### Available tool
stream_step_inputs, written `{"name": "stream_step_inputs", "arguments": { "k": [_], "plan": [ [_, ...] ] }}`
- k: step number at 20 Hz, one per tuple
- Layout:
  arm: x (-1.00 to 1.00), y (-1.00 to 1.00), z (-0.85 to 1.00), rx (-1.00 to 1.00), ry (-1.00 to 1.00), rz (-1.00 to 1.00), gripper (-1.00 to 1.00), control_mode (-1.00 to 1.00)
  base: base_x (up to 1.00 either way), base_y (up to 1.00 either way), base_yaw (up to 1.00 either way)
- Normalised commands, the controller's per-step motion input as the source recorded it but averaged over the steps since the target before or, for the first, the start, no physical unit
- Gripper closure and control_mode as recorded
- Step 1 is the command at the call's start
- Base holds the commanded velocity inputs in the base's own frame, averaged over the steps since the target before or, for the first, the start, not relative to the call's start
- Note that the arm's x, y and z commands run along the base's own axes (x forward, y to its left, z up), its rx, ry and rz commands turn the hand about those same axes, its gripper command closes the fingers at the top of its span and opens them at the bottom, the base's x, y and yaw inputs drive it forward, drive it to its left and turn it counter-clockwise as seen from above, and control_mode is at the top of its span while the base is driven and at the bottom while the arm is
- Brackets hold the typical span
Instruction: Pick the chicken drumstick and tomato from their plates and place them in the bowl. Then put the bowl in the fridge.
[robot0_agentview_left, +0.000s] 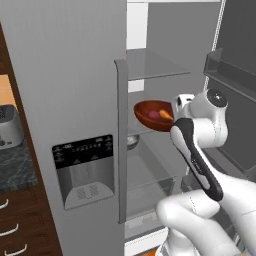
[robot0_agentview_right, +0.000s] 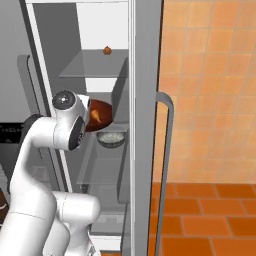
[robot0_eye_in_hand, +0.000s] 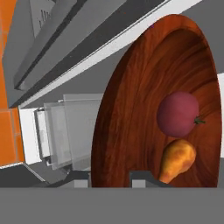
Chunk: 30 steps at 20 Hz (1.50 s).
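The bowl is gripped at its rim by the hand, one fingertip inside and one outside, and held within the open fridge above a glass shelf. The tomato and chicken drumstick are seen touching inside the bowl.

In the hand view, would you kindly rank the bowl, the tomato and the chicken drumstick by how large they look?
1. The bowl, by far the largest.
2. The tomato, lying inside the bowl.
3. The chicken drumstick, slightly smaller, though its lower end is cut off, so this ranking is unsure.
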Motion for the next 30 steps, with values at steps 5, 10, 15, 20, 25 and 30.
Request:
{"name": "stream_step_inputs", "arguments": {
  "k": [5, 10, 15, 20, 25, 30],
  "plan": [
    [0.51, 0.0, -0.34, 0.0, 0.0, 0.0, 1.0, -1.0, 0.0, 0.0, 0.0],
    [0.66, 0.0, -0.14, 0.0, 0.0, 0.0, 1.0, -1.0, 0.0, 0.0, 0.0],
    [0.73, 0.02, -0.01, 0.0, 0.0, 0.0, 1.0, -1.0, 0.0, 0.0, 0.0],
    [0.5, 0.03, -0.17, 0.0, 0.0, 0.0, 1.0, -1.0, 0.0, 0.0, 0.0],
    [0.27, 0.16, -0.11, 0.0, 0.05, 0.0, 1.0, -1.0, 0.0, 0.0, 0.0],
    [0.24, 0.0, -0.25, 0.0, 0.01, 0.0, 1.0, -1.0, 0.0, 0.0, 0.0]
  ]
}}
